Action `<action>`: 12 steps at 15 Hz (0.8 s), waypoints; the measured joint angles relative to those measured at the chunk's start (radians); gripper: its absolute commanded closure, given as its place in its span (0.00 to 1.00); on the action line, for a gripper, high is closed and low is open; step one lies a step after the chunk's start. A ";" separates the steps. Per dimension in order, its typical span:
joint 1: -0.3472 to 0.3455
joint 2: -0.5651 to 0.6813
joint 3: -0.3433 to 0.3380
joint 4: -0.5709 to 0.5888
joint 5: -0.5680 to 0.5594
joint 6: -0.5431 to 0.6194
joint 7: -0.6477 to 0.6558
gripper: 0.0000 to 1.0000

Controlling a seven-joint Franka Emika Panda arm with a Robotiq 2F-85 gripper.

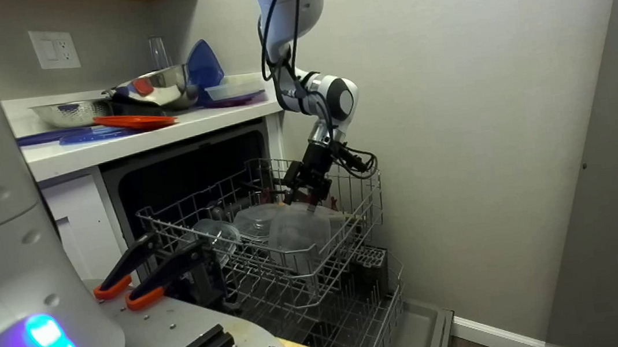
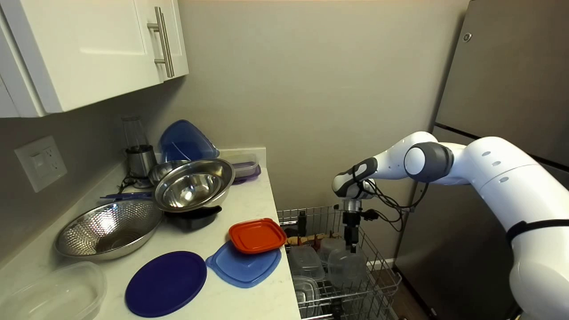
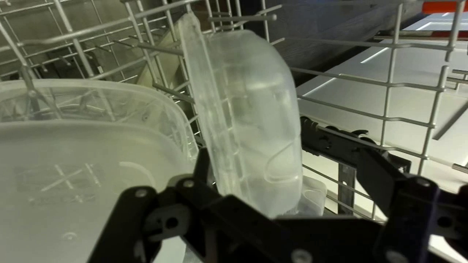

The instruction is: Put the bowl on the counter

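Observation:
Several see-through containers sit in the pulled-out upper dish rack. A round glass-like bowl [image 1: 217, 236] leans at the rack's left side, behind the wires. A translucent container [image 3: 252, 124] stands on edge in the wrist view, between my gripper's [image 3: 285, 157] spread fingers; I cannot tell whether it is the bowl. In both exterior views the gripper [image 1: 301, 200] points down into the rack, at a large translucent container [image 1: 300, 235]; it also shows there [image 2: 353, 249]. Its fingertips are partly hidden. The white counter [image 2: 249, 306] is left of the rack, higher up [image 1: 165, 136].
Wires of the rack [image 3: 390, 84] surround the containers. On the counter are steel bowls [image 2: 193, 186], a colander [image 2: 111, 231], a red lid [image 2: 257, 235], blue lids [image 2: 166, 282] and a see-through box [image 2: 58, 293]. A wall [image 1: 454, 122] stands close beside the arm.

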 measured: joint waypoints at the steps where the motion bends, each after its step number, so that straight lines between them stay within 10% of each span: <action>1: 0.001 0.001 0.000 0.011 0.000 -0.023 0.000 0.00; 12: 0.006 0.055 -0.002 0.104 0.000 -0.124 0.000 0.78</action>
